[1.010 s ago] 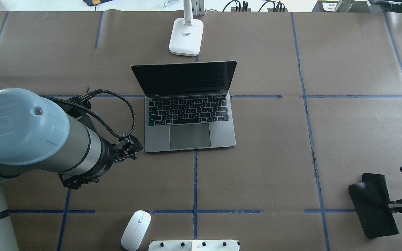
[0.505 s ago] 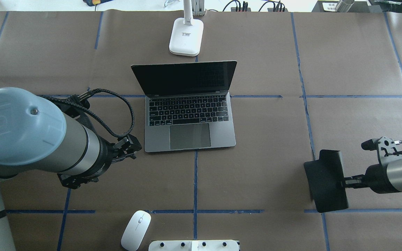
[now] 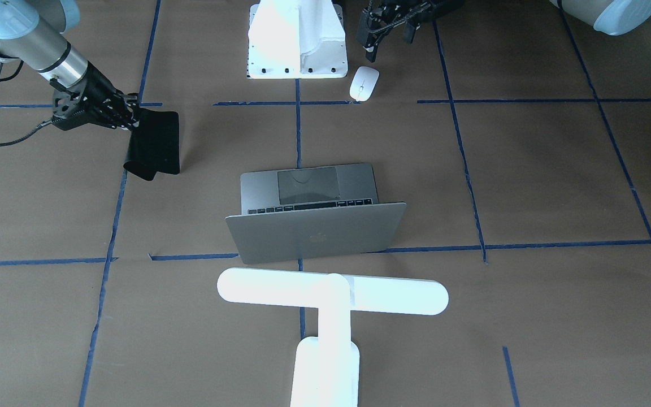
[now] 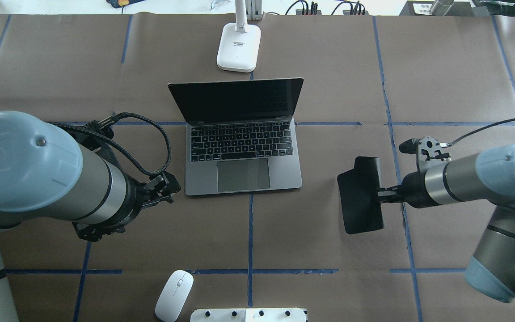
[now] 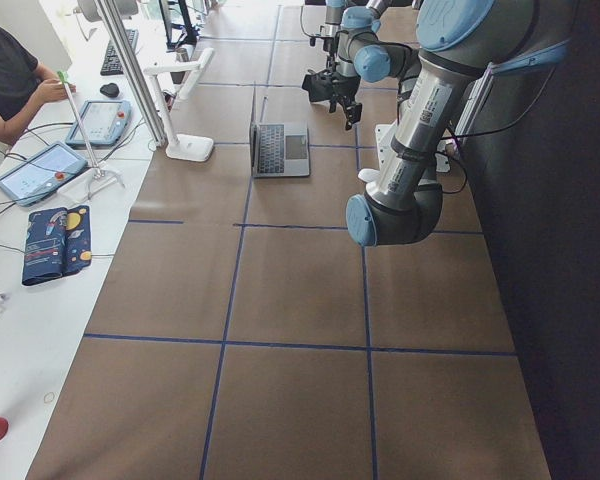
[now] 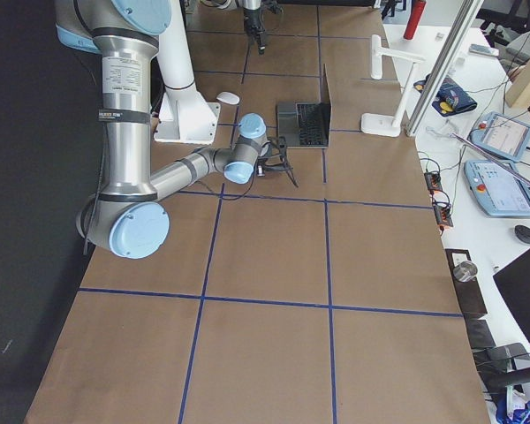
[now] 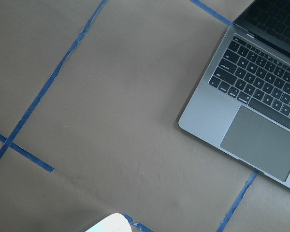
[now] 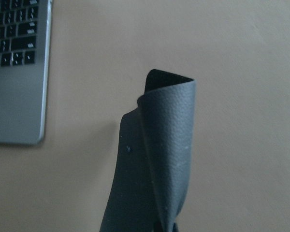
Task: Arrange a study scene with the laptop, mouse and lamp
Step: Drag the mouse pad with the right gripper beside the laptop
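Note:
The space-grey laptop (image 4: 243, 152) stands open at the table's centre, its lid (image 3: 314, 234) with the logo facing away from the robot. The white lamp (image 3: 331, 294) stands just behind it, with its base (image 4: 238, 47) at the far edge. The white mouse (image 4: 174, 289) lies at the near edge, beside the robot mount. My right gripper (image 4: 385, 194) is shut on a floppy black mat (image 4: 361, 195) and holds it right of the laptop; the mat curls in the right wrist view (image 8: 164, 159). My left gripper (image 4: 170, 191) is open and empty, above the table left of the laptop.
The white bolted robot mount (image 4: 248, 315) sits at the near edge's middle. Blue tape lines (image 4: 251, 232) cross the brown paper. Cables and plugs (image 4: 329, 9) lie past the far edge. A side table with tablets (image 6: 499, 137) runs beyond the lamp.
My right arm has swung left with the black mat, from the near right corner to just right of the laptop. The left arm has barely moved.

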Controlling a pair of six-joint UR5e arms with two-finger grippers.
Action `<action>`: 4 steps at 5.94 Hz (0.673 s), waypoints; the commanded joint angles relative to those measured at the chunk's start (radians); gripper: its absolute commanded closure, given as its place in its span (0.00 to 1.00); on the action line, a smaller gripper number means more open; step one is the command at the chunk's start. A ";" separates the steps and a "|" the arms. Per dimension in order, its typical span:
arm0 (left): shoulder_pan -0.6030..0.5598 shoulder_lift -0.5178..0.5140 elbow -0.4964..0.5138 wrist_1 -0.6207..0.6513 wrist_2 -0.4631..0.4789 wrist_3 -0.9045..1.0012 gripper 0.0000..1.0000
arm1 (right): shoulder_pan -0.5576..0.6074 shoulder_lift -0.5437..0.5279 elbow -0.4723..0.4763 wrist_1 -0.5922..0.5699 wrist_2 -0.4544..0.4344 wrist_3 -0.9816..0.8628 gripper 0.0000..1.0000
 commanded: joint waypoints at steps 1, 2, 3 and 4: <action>0.001 0.005 0.001 0.000 0.000 0.001 0.00 | 0.036 0.230 -0.187 -0.061 -0.003 0.003 1.00; 0.001 0.005 0.003 0.000 0.000 0.006 0.00 | 0.048 0.259 -0.226 -0.061 -0.006 0.001 1.00; 0.001 0.005 0.003 0.000 0.000 0.006 0.00 | 0.059 0.289 -0.257 -0.066 -0.006 0.001 1.00; 0.001 0.005 0.003 -0.001 0.000 0.007 0.00 | 0.065 0.291 -0.272 -0.066 -0.006 0.001 1.00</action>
